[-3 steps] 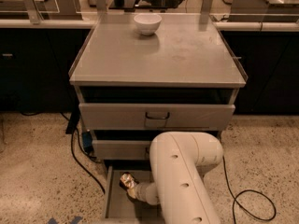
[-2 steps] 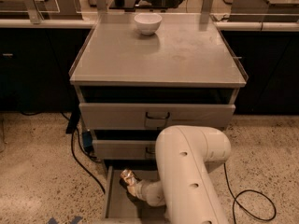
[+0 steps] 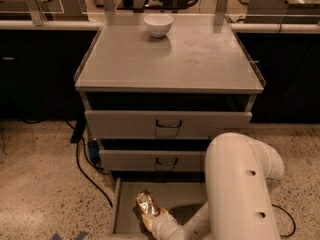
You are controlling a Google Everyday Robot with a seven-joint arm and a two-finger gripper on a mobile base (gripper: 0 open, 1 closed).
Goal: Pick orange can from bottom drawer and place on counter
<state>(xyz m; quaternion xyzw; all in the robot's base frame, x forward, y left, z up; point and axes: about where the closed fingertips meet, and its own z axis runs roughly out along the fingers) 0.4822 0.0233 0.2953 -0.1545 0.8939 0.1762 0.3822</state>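
Note:
The orange can (image 3: pixel 145 203), a crumpled shiny gold can, sits tilted over the floor of the open bottom drawer (image 3: pixel 125 209), towards its left side. My gripper (image 3: pixel 152 218) reaches in from the lower right and is closed around the can's near end; the white wrist (image 3: pixel 167 228) hides the fingers. The bulky white arm (image 3: pixel 240 189) covers the drawer's right half. The counter (image 3: pixel 200 59) is the flat grey top of the cabinet above.
A white bowl (image 3: pixel 158 25) stands at the back middle of the counter. The two upper drawers (image 3: pixel 167 125) with dark handles are slightly pulled out. A black cable (image 3: pixel 85 171) runs over the speckled floor on the left. Dark-fronted counters flank the cabinet.
The arm has swung to the right. The can has shifted with the gripper a little right and towards the camera inside the drawer.

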